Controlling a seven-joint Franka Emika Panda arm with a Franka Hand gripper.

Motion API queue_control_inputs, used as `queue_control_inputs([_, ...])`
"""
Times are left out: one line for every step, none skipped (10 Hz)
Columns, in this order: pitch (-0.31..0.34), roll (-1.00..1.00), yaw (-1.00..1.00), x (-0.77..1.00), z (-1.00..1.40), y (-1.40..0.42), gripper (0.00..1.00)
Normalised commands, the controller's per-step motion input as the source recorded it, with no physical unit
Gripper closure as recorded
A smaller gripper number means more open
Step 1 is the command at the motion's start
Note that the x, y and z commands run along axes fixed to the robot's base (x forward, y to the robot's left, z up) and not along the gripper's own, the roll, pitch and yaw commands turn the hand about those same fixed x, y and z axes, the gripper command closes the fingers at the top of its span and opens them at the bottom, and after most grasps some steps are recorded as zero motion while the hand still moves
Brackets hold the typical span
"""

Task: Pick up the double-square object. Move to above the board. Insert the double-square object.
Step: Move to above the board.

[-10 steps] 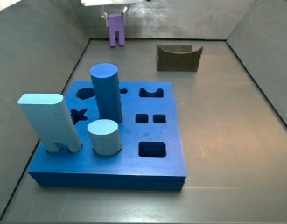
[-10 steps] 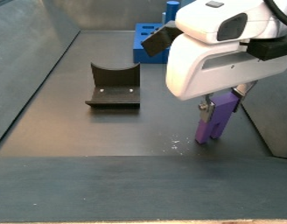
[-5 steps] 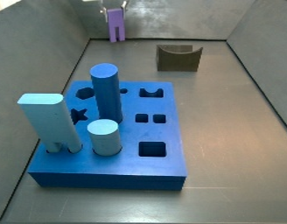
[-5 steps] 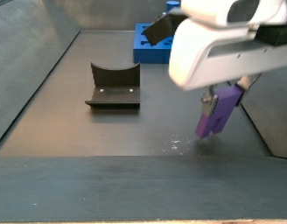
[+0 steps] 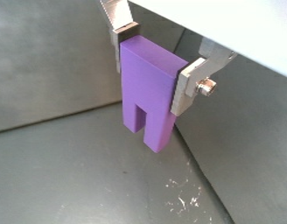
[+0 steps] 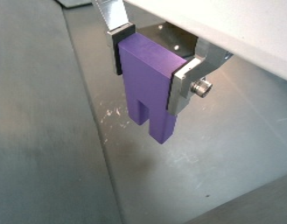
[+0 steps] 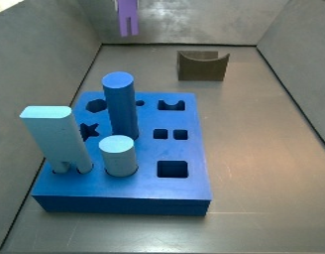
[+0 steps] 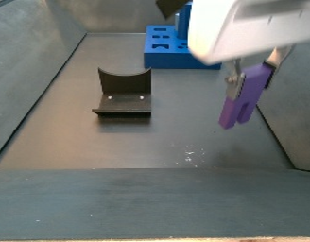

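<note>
Wrist views: my gripper (image 5: 157, 68) (image 6: 152, 66) clamps the purple double-square object (image 5: 150, 92) (image 6: 150, 86) between both fingers (image 5: 191, 80) (image 6: 187, 77); its two prongs hang clear of the grey floor (image 5: 64, 175) (image 6: 41, 131).

Side view, board: the blue board (image 7: 139, 149) sits at 7 o'clock with three pegs standing in it; the double-square object (image 7: 127, 20) hangs at 12 o'clock, the fixture (image 7: 201, 65) at 1 o'clock.

Side view, fixture: my gripper (image 8: 256, 71) holds the double-square object (image 8: 245, 96) at 3 o'clock, off the floor; fixture (image 8: 122, 94) at 9 o'clock, board (image 8: 168, 47) at 12.

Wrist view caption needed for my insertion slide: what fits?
Gripper holds the purple double-square object between its fingers, legs down, lifted off the grey floor.
</note>
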Motion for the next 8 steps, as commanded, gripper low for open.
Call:
queue_control_inputs([0.081, 0.11, 0.03, -0.05, 1.0, -0.14, 1.0])
queue_control_inputs([0.076, 0.12, 0.03, -0.05, 1.0, -0.14, 1.0])
queue_control_inputs([0.077, 0.12, 0.03, -0.05, 1.0, -0.13, 1.0])
queue_control_inputs([0.078, 0.12, 0.03, -0.04, 1.0, -0.13, 1.0])
queue_control_inputs([0.077, 0.11, 0.03, -0.04, 1.0, -0.11, 1.0])
queue_control_inputs([0.082, 0.1, 0.03, -0.03, 1.0, -0.11, 1.0])
queue_control_inputs([0.089, 0.1, 0.03, -0.03, 1.0, -0.1, 1.0])
queue_control_inputs([0.09, 0.1, 0.03, -0.03, 1.0, -0.09, 1.0])
